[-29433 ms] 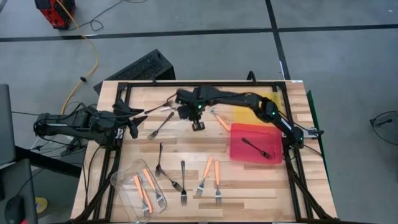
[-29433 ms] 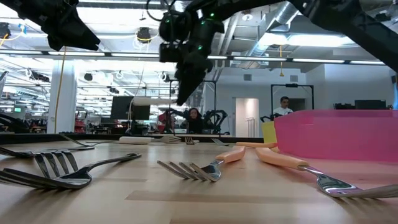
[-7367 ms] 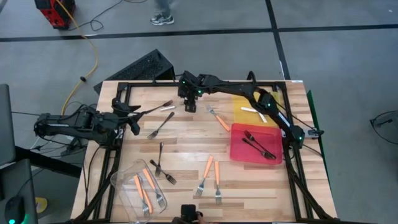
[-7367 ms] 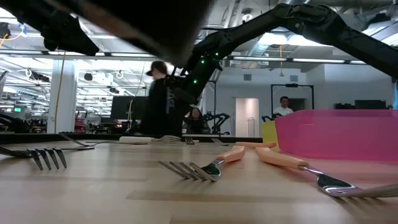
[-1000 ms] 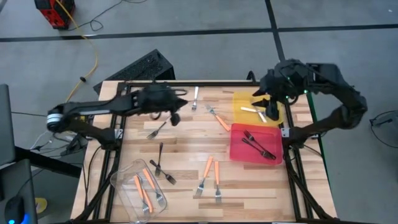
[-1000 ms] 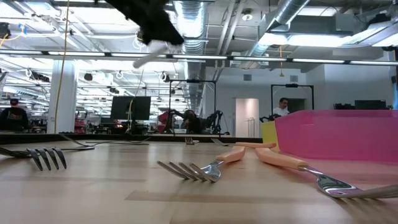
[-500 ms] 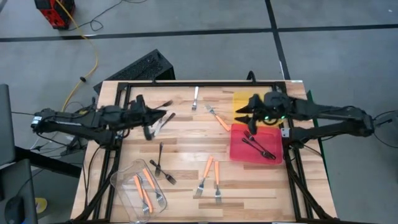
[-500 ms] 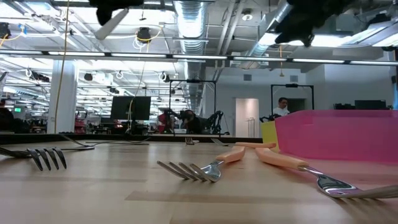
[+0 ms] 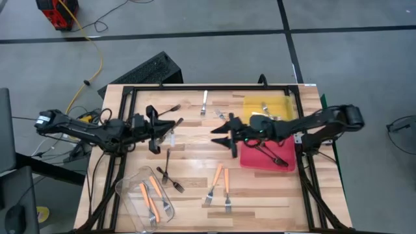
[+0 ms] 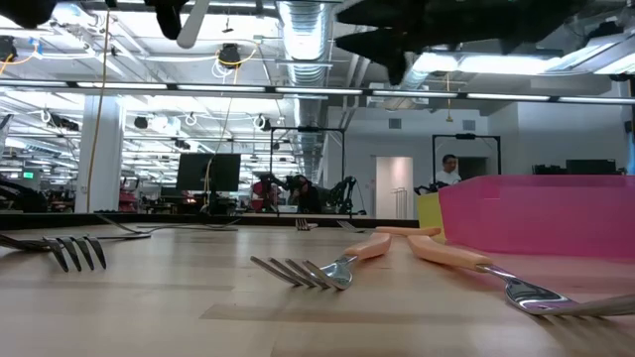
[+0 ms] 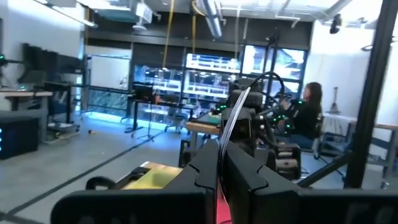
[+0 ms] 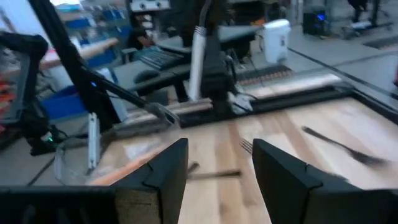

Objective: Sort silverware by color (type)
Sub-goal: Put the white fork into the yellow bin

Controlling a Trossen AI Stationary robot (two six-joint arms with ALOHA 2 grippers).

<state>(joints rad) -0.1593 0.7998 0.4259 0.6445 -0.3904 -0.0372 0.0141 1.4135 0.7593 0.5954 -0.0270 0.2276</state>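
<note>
My left gripper hovers over the table's left part, shut on a white-handled fork. That fork also shows at the top of the low view. My right gripper stands open above the table's middle, pointing level toward the left arm, with nothing between its fingers. Dark forks and orange-handled forks lie flat on the wood. The yellow tray holds white forks. Dark forks lie in the red tray. My left gripper pinches the white-handled fork between its two fingers. The fork is lifted clear of the table, and its white handle hangs down from the grip. Which part of the fork lies between the fingers is hidden by the gripper.
A clear tub at the near left holds orange-handled forks. A white fork and a dark fork lie near the far edge, with an orange-handled one beside them. A black frame rims the table.
My left gripper has drawn back toward the table's left edge and sunk a little, still shut on the white-handled fork. My right gripper has come down from above the yellow tray toward the table's middle, tipping from pointing down to level, and has stayed open.
</note>
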